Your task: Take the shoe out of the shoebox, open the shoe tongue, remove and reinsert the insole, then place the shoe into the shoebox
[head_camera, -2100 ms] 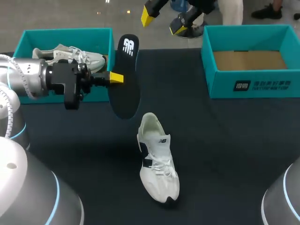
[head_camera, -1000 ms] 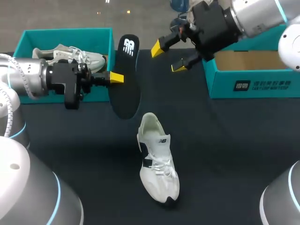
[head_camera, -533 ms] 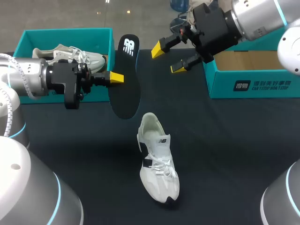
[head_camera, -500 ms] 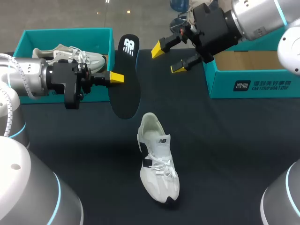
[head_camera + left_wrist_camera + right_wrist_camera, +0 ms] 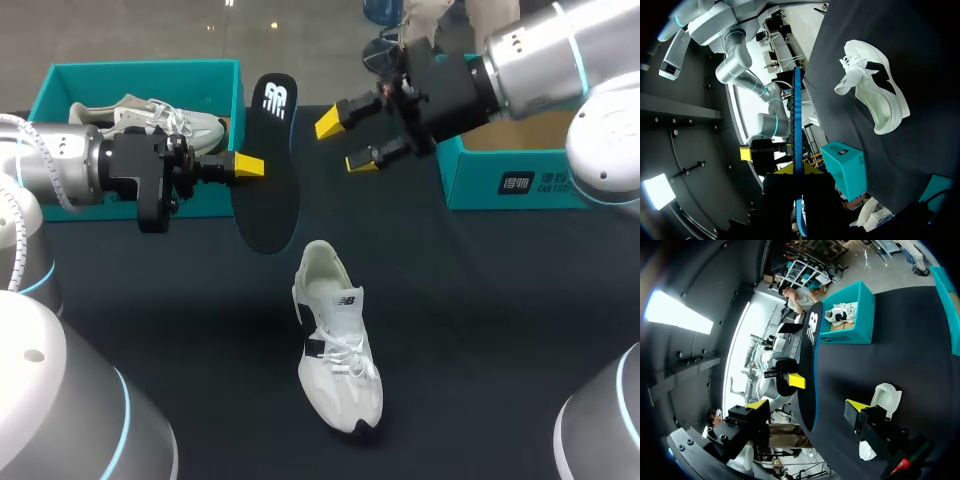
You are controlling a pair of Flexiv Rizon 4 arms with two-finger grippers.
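A black insole (image 5: 268, 170) hangs upright above the table's left-middle, and my left gripper (image 5: 250, 166) is shut on its edge. The left wrist view shows the insole (image 5: 797, 130) edge-on between the fingers. A white shoe (image 5: 338, 340) lies on the dark table in front of it, toe toward me. My right gripper (image 5: 345, 141) stands open in the air just right of the insole's top, not touching it. From the right wrist, the insole (image 5: 807, 365) stands ahead, between the wide-spread fingers, with the shoe (image 5: 887, 397) beyond.
A teal shoebox (image 5: 140, 68) at the back left holds a second white shoe (image 5: 150, 117). Another teal shoebox (image 5: 600, 180) at the back right shows a bare cardboard floor. The dark table (image 5: 480, 330) spreads around the shoe.
My right arm has swung in from the back right, moving left and down toward the insole with its gripper open. The left arm, insole and shoe have stayed put.
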